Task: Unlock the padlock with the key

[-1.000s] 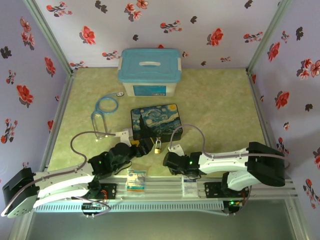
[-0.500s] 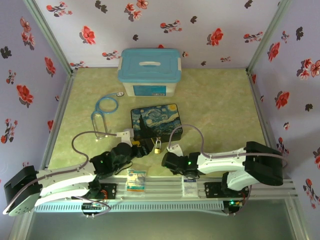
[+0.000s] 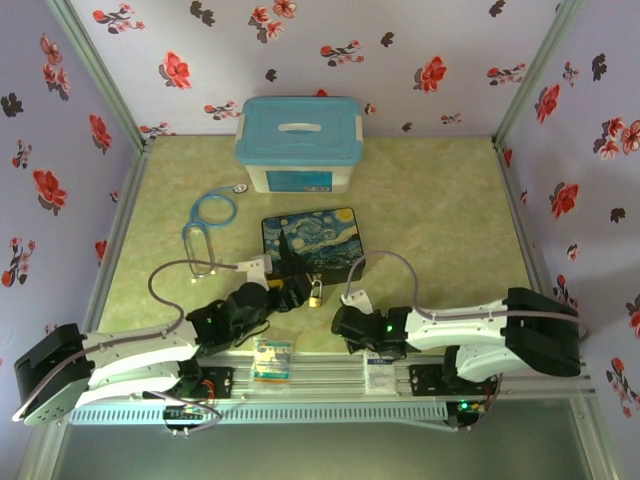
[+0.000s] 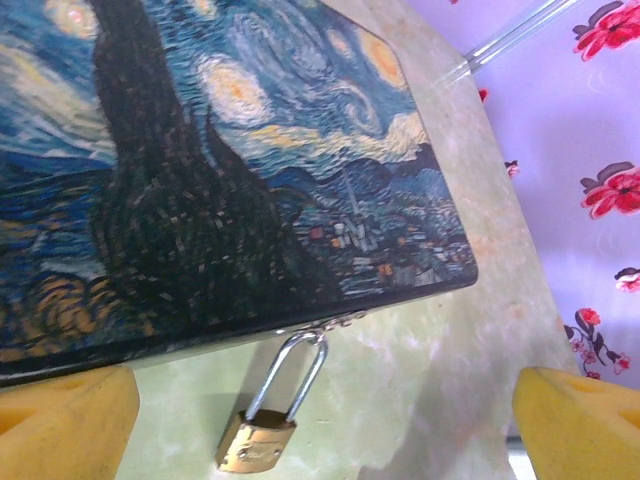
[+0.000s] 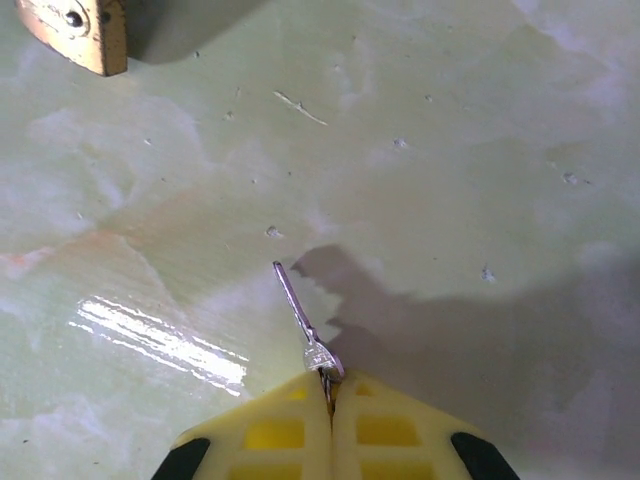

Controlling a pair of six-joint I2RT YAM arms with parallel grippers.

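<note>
In the left wrist view the left pincer [image 4: 322, 425] is released, with one yellow pad in each lower corner of the frame. The box [image 4: 200, 150] takes up the upper left. The padlock [image 4: 258, 445] hangs between the pads at bottom centre, its thin shackle hooked on the latch at the box's front edge and its brass body resting on the desk [image 4: 420, 380].

The padlock looks light and loose on the latch, so it will likely swing or twist when pushed. The best hold is probably across the flat sides of the brass body, not the shackle.

In the right wrist view, a corner of the padlock sits at upper left, well apart from the key [image 5: 297, 308]. The key is near bottom centre, its blade pointing up and left over the desk. The right pincer [image 5: 330, 400] is clenched on the key's head.

The key is thin, stiff and smooth. Held at only one small spot, it may pivot or slip between the pads on meeting the keyhole.
</note>
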